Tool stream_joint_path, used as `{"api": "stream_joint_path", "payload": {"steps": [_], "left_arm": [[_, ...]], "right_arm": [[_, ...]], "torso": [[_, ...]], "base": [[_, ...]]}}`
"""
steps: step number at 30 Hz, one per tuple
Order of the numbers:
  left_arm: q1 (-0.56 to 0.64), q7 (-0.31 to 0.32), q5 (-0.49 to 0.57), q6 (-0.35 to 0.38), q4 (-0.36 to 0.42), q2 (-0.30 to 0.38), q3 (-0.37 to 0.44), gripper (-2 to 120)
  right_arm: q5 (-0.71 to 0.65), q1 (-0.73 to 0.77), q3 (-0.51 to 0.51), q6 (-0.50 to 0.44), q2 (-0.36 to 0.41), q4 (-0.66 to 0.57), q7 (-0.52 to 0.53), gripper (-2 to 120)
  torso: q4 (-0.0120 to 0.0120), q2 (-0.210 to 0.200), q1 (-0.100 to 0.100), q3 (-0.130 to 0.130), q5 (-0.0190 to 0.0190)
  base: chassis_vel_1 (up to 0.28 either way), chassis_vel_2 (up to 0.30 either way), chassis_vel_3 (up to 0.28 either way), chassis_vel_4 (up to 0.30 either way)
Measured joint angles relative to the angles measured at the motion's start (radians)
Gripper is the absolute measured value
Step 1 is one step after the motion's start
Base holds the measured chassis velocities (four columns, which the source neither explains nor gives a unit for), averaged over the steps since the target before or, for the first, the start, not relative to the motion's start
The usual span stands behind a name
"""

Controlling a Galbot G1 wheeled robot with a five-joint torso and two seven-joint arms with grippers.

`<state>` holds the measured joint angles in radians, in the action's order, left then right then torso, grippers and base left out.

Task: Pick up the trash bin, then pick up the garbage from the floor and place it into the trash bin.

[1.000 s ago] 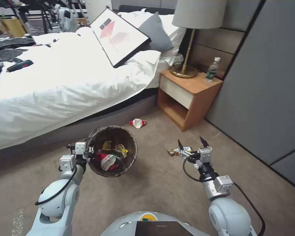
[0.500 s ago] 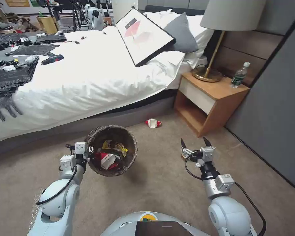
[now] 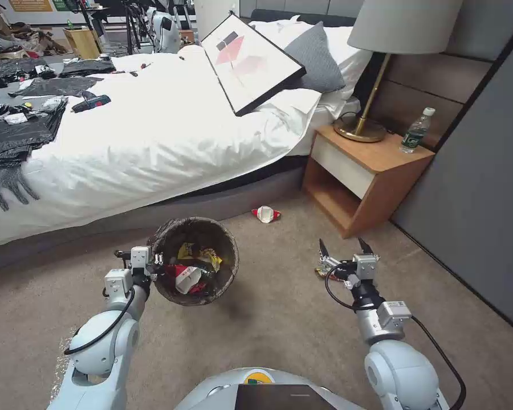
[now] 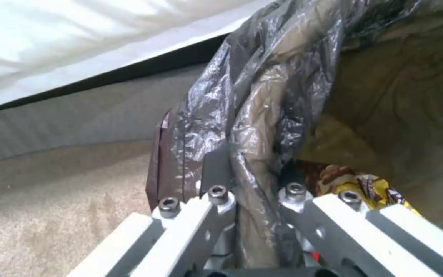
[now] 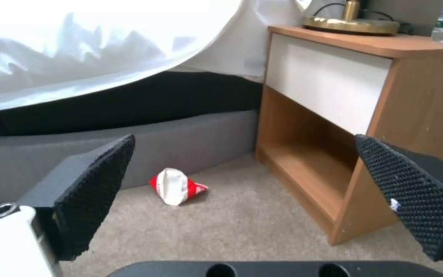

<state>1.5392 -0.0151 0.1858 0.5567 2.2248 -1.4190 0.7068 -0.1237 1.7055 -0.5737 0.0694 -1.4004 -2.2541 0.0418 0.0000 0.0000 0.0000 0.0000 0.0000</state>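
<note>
1. Our left gripper [image 3: 154, 260] is clamped onto the rim of the trash bin [image 3: 227, 273]. In the left wrist view the fingers [image 4: 216, 169] pinch a fold of the crinkly dark bag liner [image 4: 262, 100] between them.
2. The bin hangs off the carpet [image 3: 279, 324], in front of our left arm, tilted so we can see into it. Inside there's a yellow snack wrapper [image 3: 202, 255] and a crushed red-and-white cup [image 3: 185, 279].
3. Our right gripper [image 3: 343, 250] is spread wide with nothing in it, hovering well above the carpet. The textured black pads [image 5: 96, 184] stand well apart.
4. Just beside the right gripper's left finger there's a bit of shiny litter [image 3: 322, 270] on the floor, mostly hidden behind the gripper, so we can't tell what it is.
5. Farther ahead, another crushed red-and-white cup [image 3: 266, 214] lies on the carpet near the grey bed base [image 3: 154, 216], between the bed and the wooden nightstand [image 3: 376, 176].
6. On the nightstand: a brass lamp base [image 3: 359, 130] and a clear bottle with a green label [image 3: 415, 131].
</note>
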Motion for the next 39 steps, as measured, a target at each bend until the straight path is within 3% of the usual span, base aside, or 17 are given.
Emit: {"api": "stream_joint_path", "payload": {"steps": [39], "left_arm": [[0.008, -0.004, 0.006, -0.012, 0.013, 0.006, 0.006, 3]], "right_arm": [[0.009, 0.019, 0.017, -0.010, -0.010, -0.011, 0.003, 100]], "torso": [[0.0000, 0.000, 0.000, 0.000, -0.0002]], "base": [[-0.049, 0.054, 0.051, -0.047]]}}
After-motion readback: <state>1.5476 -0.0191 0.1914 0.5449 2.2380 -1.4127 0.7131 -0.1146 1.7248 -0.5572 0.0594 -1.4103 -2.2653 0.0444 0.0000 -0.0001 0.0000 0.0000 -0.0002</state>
